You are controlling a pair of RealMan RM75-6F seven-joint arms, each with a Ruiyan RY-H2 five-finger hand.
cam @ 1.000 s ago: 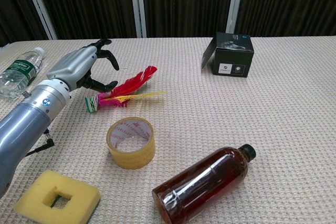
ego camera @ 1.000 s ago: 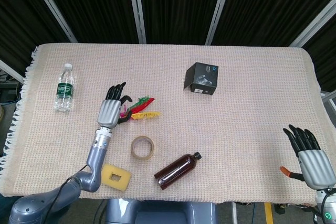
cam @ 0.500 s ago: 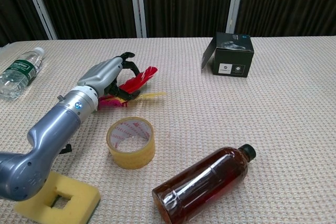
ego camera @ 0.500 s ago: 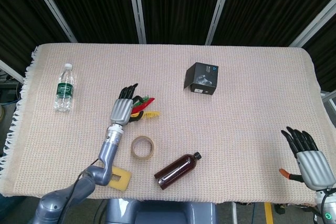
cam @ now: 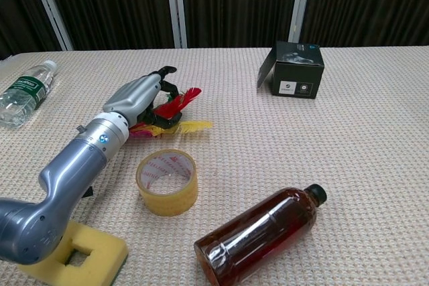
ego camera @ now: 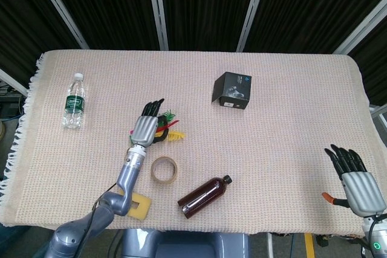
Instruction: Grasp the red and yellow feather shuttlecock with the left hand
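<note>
The red and yellow feather shuttlecock [ego camera: 171, 133] lies on the woven cloth left of centre, its red and yellow feathers [cam: 182, 98] pointing right. My left hand [ego camera: 145, 128] lies over its base end, fingers curled down around it and the thumb beneath, so the base is hidden; in the chest view the left hand [cam: 134, 96] grips it low on the cloth. My right hand [ego camera: 358, 179] hovers at the table's near right corner, fingers spread, holding nothing.
A roll of tape [cam: 167, 180] stands just in front of the shuttlecock, with a yellow sponge [cam: 74, 252] near the front edge. A brown bottle [ego camera: 204, 196] lies at front centre. A water bottle [ego camera: 74, 99] lies far left, a black box [ego camera: 233, 90] behind centre.
My left hand has moved right onto the shuttlecock and its fingers have curled around it; the feathers have shifted slightly. The right hand has barely moved.
</note>
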